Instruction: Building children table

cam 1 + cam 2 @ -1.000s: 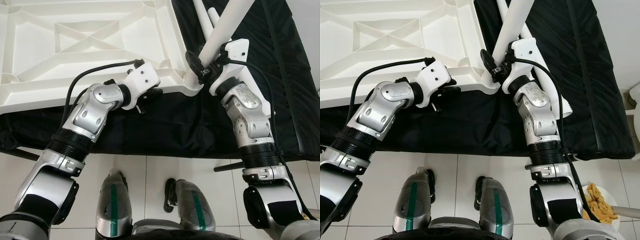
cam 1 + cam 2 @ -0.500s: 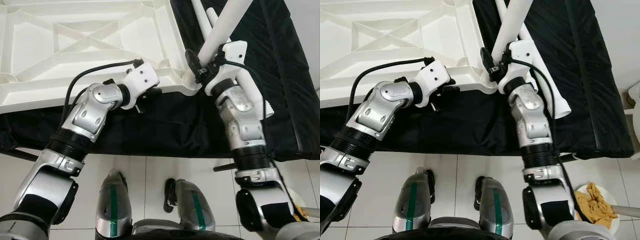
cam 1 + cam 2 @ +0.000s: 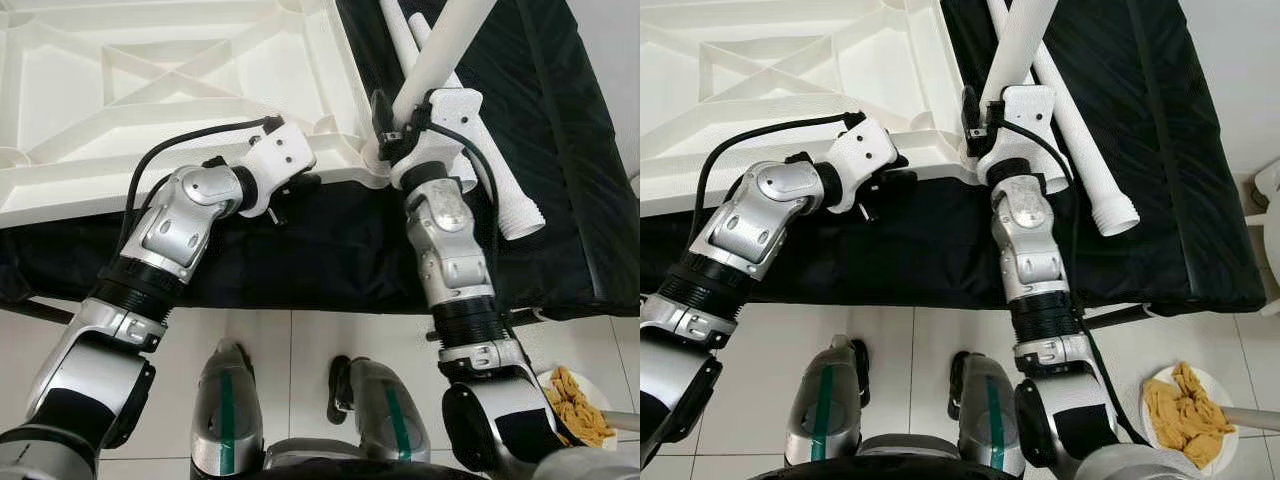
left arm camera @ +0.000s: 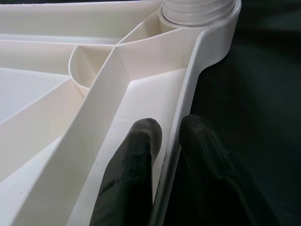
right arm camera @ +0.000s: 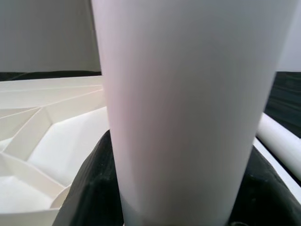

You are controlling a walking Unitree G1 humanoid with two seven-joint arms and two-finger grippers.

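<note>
The white plastic tabletop (image 3: 180,90) lies upside down on a black cloth, its ribbed underside facing up. My left gripper (image 3: 303,182) is shut on the tabletop's near rim (image 4: 188,94), one finger (image 4: 136,155) inside the rim and one outside, close to the corner socket (image 4: 197,9). My right gripper (image 3: 395,125) is shut on a white table leg (image 3: 445,50) that stands tilted in that corner socket (image 3: 375,160). The leg (image 5: 188,108) rises between the black fingers (image 5: 91,188) in the right wrist view.
Two loose white legs (image 3: 1080,140) lie on the black cloth (image 3: 330,260) to the right of the tabletop, one with its threaded end toward me. A white basin with a yellow cloth in it sits on the tiled floor at the right. My feet (image 3: 230,400) stand at the cloth's edge.
My right forearm has swung leftward and the leg it holds still stands at the tabletop corner. The left arm has stayed on the rim.
</note>
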